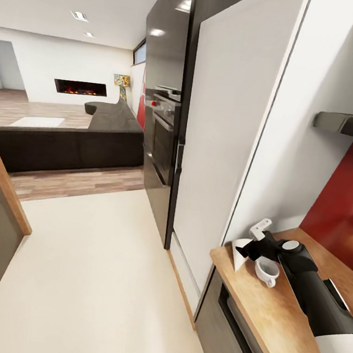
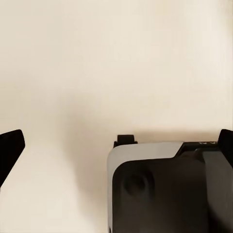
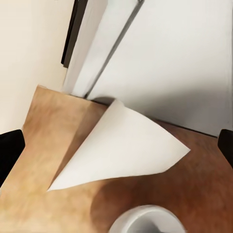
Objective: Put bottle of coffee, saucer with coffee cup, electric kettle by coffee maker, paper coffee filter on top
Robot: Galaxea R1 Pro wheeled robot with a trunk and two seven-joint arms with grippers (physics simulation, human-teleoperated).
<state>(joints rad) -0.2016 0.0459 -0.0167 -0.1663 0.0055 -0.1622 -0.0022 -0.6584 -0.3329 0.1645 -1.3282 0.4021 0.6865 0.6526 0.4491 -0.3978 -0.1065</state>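
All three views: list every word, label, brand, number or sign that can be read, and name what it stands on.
No text can be read with certainty.
Robot body: faint pale marks at its upper edge, too small and cut off to read.
Oven: a red dot on its control panel, no letters readable.
Paper coffee filter, coffee cup and wooden countertop: plain, no print.
Wall picture in the far room: colours only, blurred.

One paper coffee filter (image 1: 240, 251) lies on the wooden countertop (image 1: 270, 315), just ahead of the right gripper (image 1: 251, 242). One white coffee cup (image 1: 267, 272) sits just beside that gripper. One right arm (image 1: 316, 296) reaches over the counter. One built-in oven (image 1: 162, 136) stands well beyond the hand. One dark sofa (image 1: 64, 143) and one lit fireplace (image 1: 80, 87) sit far off. Three ceiling lights (image 1: 79, 16) show overhead.
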